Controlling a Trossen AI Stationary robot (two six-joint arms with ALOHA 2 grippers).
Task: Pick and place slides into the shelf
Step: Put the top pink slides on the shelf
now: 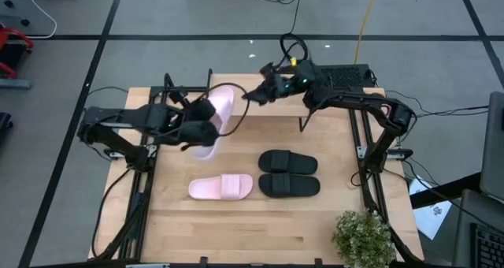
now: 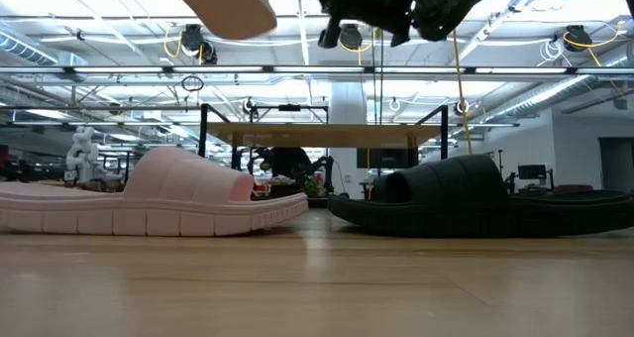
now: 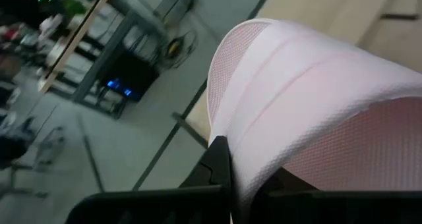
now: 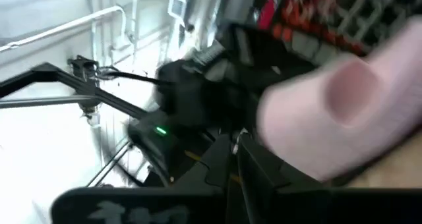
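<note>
My left gripper point(image 1: 206, 131) is shut on a pale pink slide point(image 1: 221, 109) and holds it high above the table's far left part; the slide also shows in the low view point(image 2: 226, 4). My right gripper point(image 1: 249, 96) is shut and hovers beside the lifted slide's far end point(image 4: 330, 112); I cannot tell whether it touches. The other pink slide point(image 1: 222, 187) and the black pair point(image 1: 288, 162) point(image 1: 290, 184) lie sole down on the table. The shelf point(image 2: 327, 134) stands on thin black legs at the far side. My left gripper holds the pink slide by its wide strap point(image 3: 227, 128), coming at a downward slant from the table's left, across the slide. One finger point(image 3: 217, 161) lies on the strap's outer edge; the slide hides the other. The slide is lifted clear and tilted.
A potted plant point(image 1: 362, 236) stands at the table's near right corner. Black frame rails point(image 1: 142, 189) point(image 1: 366, 181) run along both sides of the table. Bare wood point(image 1: 236, 228) lies toward the near edge.
</note>
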